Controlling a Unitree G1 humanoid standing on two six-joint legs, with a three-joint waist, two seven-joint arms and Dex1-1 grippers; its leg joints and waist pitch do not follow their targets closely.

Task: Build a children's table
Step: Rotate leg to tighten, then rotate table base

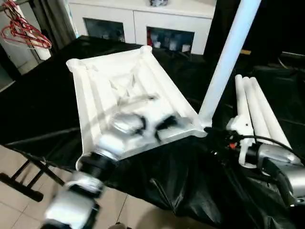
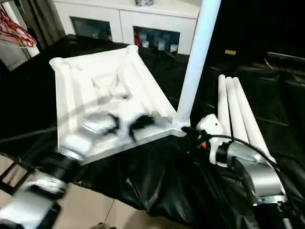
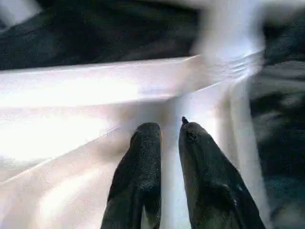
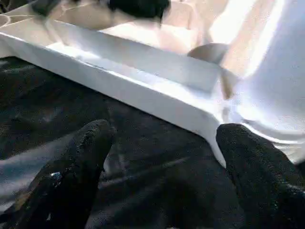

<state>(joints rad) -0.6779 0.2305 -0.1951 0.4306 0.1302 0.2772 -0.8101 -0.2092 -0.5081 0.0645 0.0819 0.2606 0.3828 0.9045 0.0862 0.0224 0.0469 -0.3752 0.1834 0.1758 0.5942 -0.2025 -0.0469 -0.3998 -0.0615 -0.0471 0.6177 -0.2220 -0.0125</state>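
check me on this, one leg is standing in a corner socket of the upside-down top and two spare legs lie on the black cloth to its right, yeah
Not quite: three spare legs lie side by side on the black cloth, not two, as the right eye view shows. The rest holds: one leg stands in a corner socket of the upside-down top.
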